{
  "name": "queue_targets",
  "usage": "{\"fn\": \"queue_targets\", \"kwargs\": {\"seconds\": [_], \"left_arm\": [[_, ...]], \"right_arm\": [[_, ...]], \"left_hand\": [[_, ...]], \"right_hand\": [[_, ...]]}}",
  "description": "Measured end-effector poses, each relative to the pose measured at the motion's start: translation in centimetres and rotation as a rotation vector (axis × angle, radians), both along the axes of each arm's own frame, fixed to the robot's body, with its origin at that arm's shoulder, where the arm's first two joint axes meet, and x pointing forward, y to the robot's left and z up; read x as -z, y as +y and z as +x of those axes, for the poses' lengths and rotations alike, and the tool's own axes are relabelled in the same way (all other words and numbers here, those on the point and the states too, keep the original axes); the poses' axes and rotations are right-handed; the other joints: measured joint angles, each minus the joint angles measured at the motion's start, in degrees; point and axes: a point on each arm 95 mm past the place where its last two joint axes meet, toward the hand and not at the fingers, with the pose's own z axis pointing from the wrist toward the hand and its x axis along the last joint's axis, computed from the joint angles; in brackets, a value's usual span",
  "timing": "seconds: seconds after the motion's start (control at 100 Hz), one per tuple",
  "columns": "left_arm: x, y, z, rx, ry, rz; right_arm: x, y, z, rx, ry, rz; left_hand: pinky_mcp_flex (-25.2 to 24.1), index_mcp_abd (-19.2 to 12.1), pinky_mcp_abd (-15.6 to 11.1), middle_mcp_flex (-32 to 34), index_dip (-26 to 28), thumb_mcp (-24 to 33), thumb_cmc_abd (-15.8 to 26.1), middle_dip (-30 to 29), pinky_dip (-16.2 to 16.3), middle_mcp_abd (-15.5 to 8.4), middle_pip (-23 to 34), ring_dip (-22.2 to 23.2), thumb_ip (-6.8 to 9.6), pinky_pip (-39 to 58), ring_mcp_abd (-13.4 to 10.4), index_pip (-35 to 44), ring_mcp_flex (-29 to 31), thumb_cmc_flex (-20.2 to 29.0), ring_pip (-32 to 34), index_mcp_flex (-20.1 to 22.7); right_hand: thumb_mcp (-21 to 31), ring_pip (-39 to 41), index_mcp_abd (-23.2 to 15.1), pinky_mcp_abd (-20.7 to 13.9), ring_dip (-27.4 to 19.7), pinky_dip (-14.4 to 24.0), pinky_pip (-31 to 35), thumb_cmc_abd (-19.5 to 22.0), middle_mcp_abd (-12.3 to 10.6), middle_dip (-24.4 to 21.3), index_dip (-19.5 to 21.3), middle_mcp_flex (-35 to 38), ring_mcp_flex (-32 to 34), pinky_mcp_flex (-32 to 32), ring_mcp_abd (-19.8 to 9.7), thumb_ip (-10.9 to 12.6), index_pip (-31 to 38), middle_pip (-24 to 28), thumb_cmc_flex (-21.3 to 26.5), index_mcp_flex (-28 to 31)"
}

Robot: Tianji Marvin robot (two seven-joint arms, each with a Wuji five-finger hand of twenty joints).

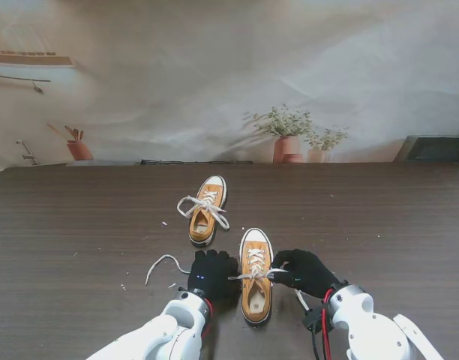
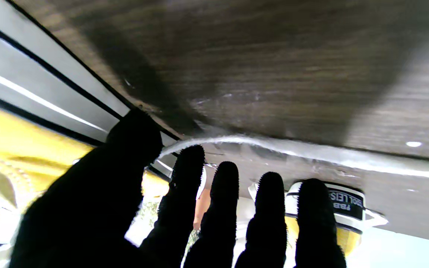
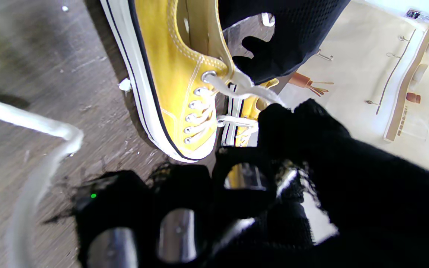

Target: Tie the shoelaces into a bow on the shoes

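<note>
Right hand (image 1: 308,271): fingers (image 3: 292,123) curled and pinched on the lace (image 1: 253,275) of the near shoe (image 1: 256,286), the white strand running taut from the top eyelet into the pinch. Left hand (image 1: 212,273): I see fingers (image 2: 222,201) spread and straight in the wrist view, a slack lace end (image 2: 274,145) running between thumb and index fingertip, then across the table (image 1: 79,217) just past the other fingertips; whether any tip touches it I cannot tell. Stand view puts the left hand flat beside the near shoe's left side, the right hand at its right side, the lace stretched across the tongue between them. That shoe sits nearest me, centre, toe pointing away. Its loose end (image 1: 163,262) curves off to the left of the left hand. Far shoe (image 1: 207,211) lies farther from me, slightly left, laces tied in a bow and splayed over both sides. Small white flecks scattered on the dark wood.
</note>
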Motion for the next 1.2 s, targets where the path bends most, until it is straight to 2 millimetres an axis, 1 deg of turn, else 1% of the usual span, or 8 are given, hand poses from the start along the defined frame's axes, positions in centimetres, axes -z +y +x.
{"fn": "queue_targets", "kwargs": {"seconds": [0.13, 0.38, 0.52, 0.63, 0.7, 0.9, 1.06, 1.2], "left_arm": [[0.5, -0.3, 0.3, -0.010, -0.002, -0.012], [0.8, -0.6, 0.7, -0.027, 0.004, -0.060], [0.7, 0.0, 0.7, -0.003, -0.004, -0.112], [0.3, 0.9, 0.5, -0.013, -0.076, -0.233], [0.3, 1.3, 0.3, -0.029, -0.134, -0.293], [0.7, 1.9, 0.4, -0.021, -0.181, -0.386], [1.1, 1.9, 0.5, -0.017, -0.091, -0.641], [1.7, 1.6, 0.6, -0.035, -0.068, -0.650]], "right_arm": [[0.1, 0.0, -0.1, -0.010, 0.011, 0.002], [0.1, -0.1, -0.3, -0.016, 0.018, -0.001], [0.2, -0.2, -0.4, -0.020, 0.021, -0.001], [0.2, -0.1, -0.6, -0.022, 0.025, 0.002], [0.2, -0.1, -0.6, -0.023, 0.027, 0.004], [0.3, 0.0, -0.9, -0.026, 0.031, 0.005], [0.2, 0.1, -1.0, -0.031, 0.034, 0.003], [0.1, 0.1, -1.0, -0.036, 0.039, -0.001]], "left_hand": [[0.2, -0.5, 0.0, 0.5, -0.6, -4.8, 0.9, 0.5, -0.9, 0.0, 0.3, -0.1, -0.65, 1.1, 0.0, 4.5, 0.1, 6.2, 0.7, 0.5], [-1.6, -1.2, 0.0, 1.1, -4.4, -19.2, 15.5, 0.5, -1.3, 0.0, 0.9, -0.2, -0.51, 2.0, 0.1, 7.3, 0.1, 16.2, 1.5, 3.3], [-4.6, -0.8, 0.0, 1.0, 8.2, -20.6, 17.0, 0.5, -4.2, 1.9, 0.7, -1.3, 0.26, -2.6, 1.0, 18.1, -1.5, 16.8, 1.0, 0.9], [-6.1, 3.0, 0.0, 6.6, 12.8, -4.0, 12.9, -2.5, -11.0, 4.8, -1.4, -7.6, -0.23, -14.1, 2.5, 25.8, -0.2, 9.0, -4.5, 0.3], [-6.3, 4.2, 0.0, 11.9, 14.1, 7.5, 7.8, -3.1, -13.0, 5.7, -1.4, -10.0, 2.06, -17.6, 3.5, 30.3, 4.3, 2.6, -5.8, 2.6], [5.0, 6.8, 2.6, 22.3, 21.6, 15.1, 4.8, -2.9, -13.4, 5.8, 2.3, -12.1, 10.19, -17.6, 4.8, 36.9, 18.1, -3.8, -3.6, 6.7], [15.8, 7.0, 5.6, 23.8, 28.9, 11.3, 8.1, 4.0, -13.4, 5.8, 11.2, -11.2, 11.95, -13.4, 4.8, 39.3, 27.7, -4.4, 1.4, 6.8], [26.5, 7.0, 8.6, 23.8, 31.0, 9.4, 8.3, 8.6, -13.1, 5.9, 16.3, -10.0, 12.50, -7.1, 5.0, 39.3, 34.8, -4.3, 5.2, 6.8]], "right_hand": [[0.0, 0.0, 0.0, 0.0, 0.0, -0.1, 0.0, 0.0, 0.0, 0.0, 0.0, 0.0, 0.0, 0.0, 0.0, 0.0, 0.0, 0.0, 0.0, 0.0], [0.0, 0.0, 0.0, 0.0, 0.0, -0.4, 0.0, 0.0, 0.0, 0.0, 0.0, 0.0, 0.0, 0.0, 0.0, 0.0, 0.0, 0.0, 0.0, 0.0], [0.0, 0.0, 0.0, 0.0, 0.0, -0.6, 0.0, 0.0, 0.0, 0.0, 0.0, 0.0, 0.0, 0.0, 0.0, 0.0, 0.0, 0.0, 0.0, 0.0], [0.0, 0.0, 0.0, 0.0, 0.0, -0.6, 0.0, 0.0, 0.0, 0.0, 0.0, 0.0, 0.0, 0.0, 0.0, 0.0, 0.0, 0.0, 0.0, 0.0], [0.0, 0.0, 0.0, 0.0, 0.0, -0.7, 0.0, 0.0, 0.0, 0.0, 0.0, 0.0, 0.0, 0.0, 0.0, 0.0, 0.0, 0.0, 0.0, 0.0], [0.0, 0.0, 0.0, 0.0, 0.0, -0.7, 0.0, 0.0, 0.0, 0.0, 0.1, 0.0, 0.0, 0.0, 0.1, 0.0, -0.5, 0.0, 0.1, 0.0], [0.0, 0.0, 0.0, 0.0, 0.0, -0.9, 0.1, 0.0, 0.0, 0.0, 0.2, 0.0, 0.0, 0.0, 0.1, 0.0, -0.5, 0.0, 0.1, 0.0], [0.0, 0.0, 0.0, 0.0, 0.0, -1.4, 0.1, 0.0, 0.0, 0.0, 0.2, 0.0, 0.0, 0.0, 0.1, 0.0, -0.5, 0.0, 0.1, 0.0]]}}
